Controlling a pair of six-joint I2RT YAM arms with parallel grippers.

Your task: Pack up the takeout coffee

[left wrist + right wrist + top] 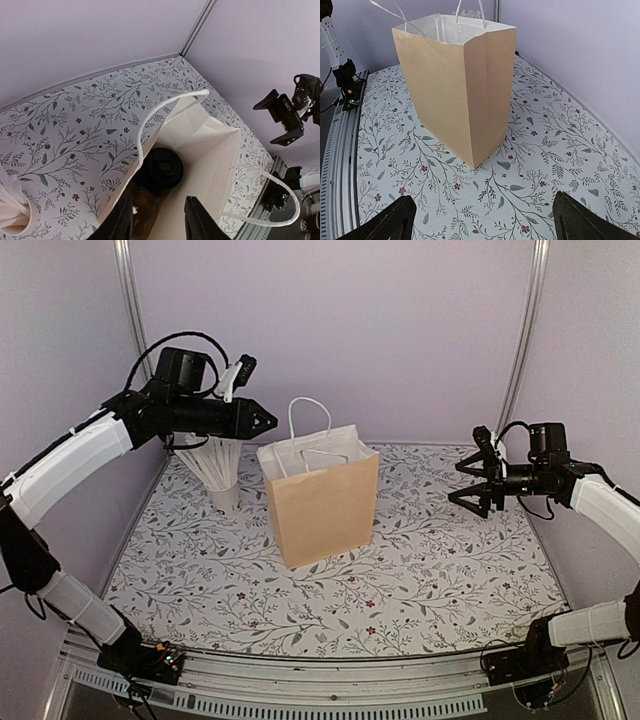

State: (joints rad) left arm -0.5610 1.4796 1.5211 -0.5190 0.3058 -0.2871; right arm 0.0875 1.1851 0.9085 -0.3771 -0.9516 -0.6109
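Bag (320,505), brown paper, upright mid-worktop (450,580), mouth open. Takeout coffee (162,170) sits at its bottom, black lid up. Right pincer (470,480) near right edge, spread wide, empty. Left pincer (268,421) above bag's left rim, slightly parted, gripping nothing. Cup of white sticks (222,485) by far-left corner.

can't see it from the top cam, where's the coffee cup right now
The coffee cup is down inside the paper bag at mid-table, visible only in the left wrist view through the bag's open top.
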